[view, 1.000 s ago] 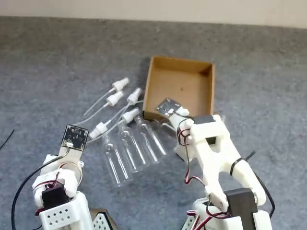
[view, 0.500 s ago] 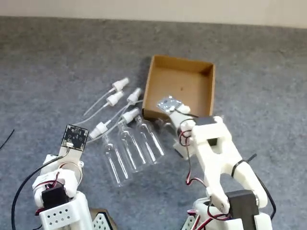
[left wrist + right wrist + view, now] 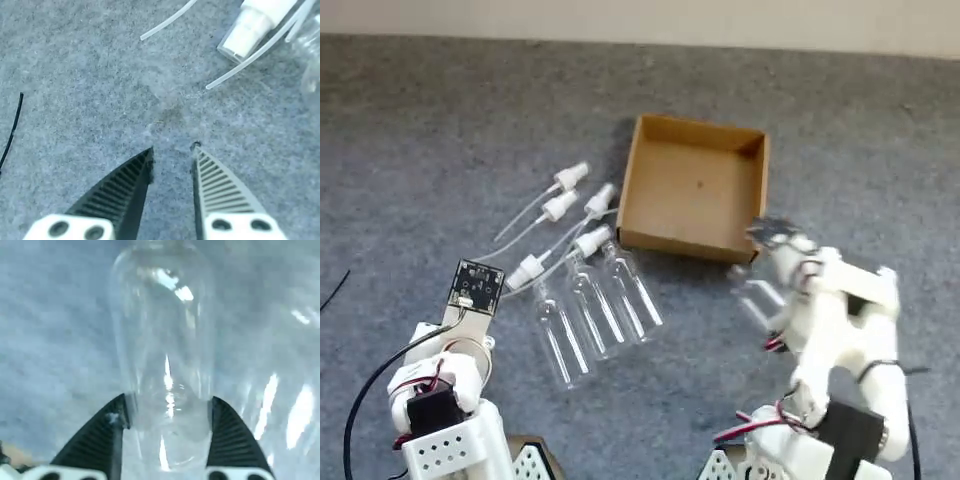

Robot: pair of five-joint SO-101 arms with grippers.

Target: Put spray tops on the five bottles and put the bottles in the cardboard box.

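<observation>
Grasping a bottle [image 3: 160,335] in the right end effector [image 3: 167,407], long axis pointing ahead. Released on the left end effector [image 3: 172,152], nearer the spray tops [image 3: 560,207] at centre left.

The grey felt-like table surface [image 3: 440,120] carried a shallow open brown cardboard box [image 3: 695,185] near its middle. Five white plastic spray tops [image 3: 560,206] with thin tubes lay at the box's nine o'clock. Three clear plastic bottles [image 3: 595,310] lay side by side at its seven o'clock.
</observation>
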